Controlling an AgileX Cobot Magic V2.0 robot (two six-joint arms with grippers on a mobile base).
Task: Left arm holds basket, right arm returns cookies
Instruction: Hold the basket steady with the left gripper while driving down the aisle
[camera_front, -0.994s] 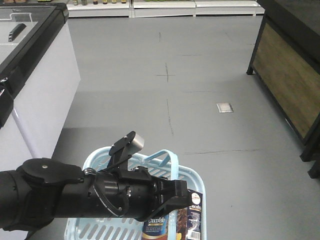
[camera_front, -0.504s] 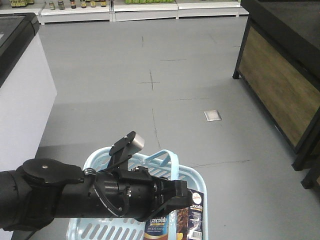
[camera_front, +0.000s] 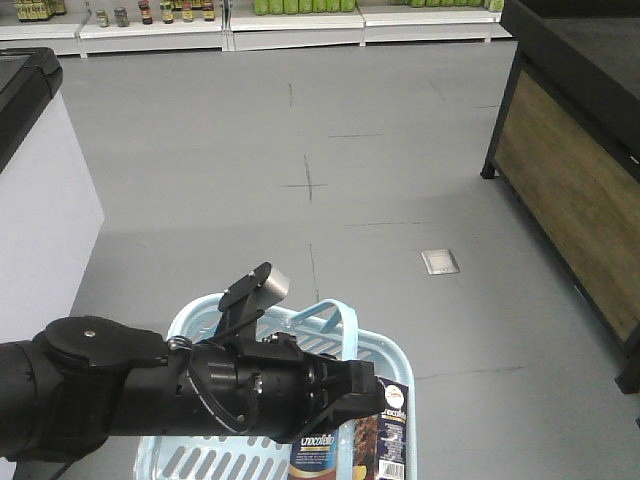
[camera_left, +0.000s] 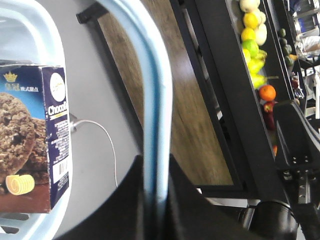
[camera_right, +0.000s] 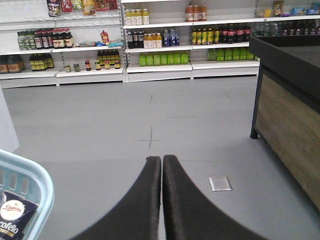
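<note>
Navy cardboard, the rectangular Chocofello cookie box (camera_front: 385, 432) stood upright inside the light-blue slotted plastic shopping basket (camera_front: 190, 322). It was just beside and under the left gripper (camera_front: 352, 392), and low and well off to the left of the right gripper (camera_right: 162, 161).

From where I stood, the holding half looked done. The left gripper's jaws were clamped tight on the basket's looped light-blue handle (camera_left: 159, 90), borne by the thick black left arm (camera_front: 110, 395).

The returning half looked not yet begun. The right gripper's two dark fingers (camera_right: 145, 200) were pressed together with nothing between them, aimed over bare grey floor (camera_right: 100, 115), and the box had not been lifted out. Reaching in, gripping it and shelving it remained, I judged.

By count:
- one cookie box
- one basket with one handle
- two grippers
- one wood-panelled black counter (camera_front: 560, 170) right of the jaws
- one small metal floor plate (camera_front: 441, 262)
- white shelves (camera_right: 165, 45) far ahead, with too many bottles to count
</note>
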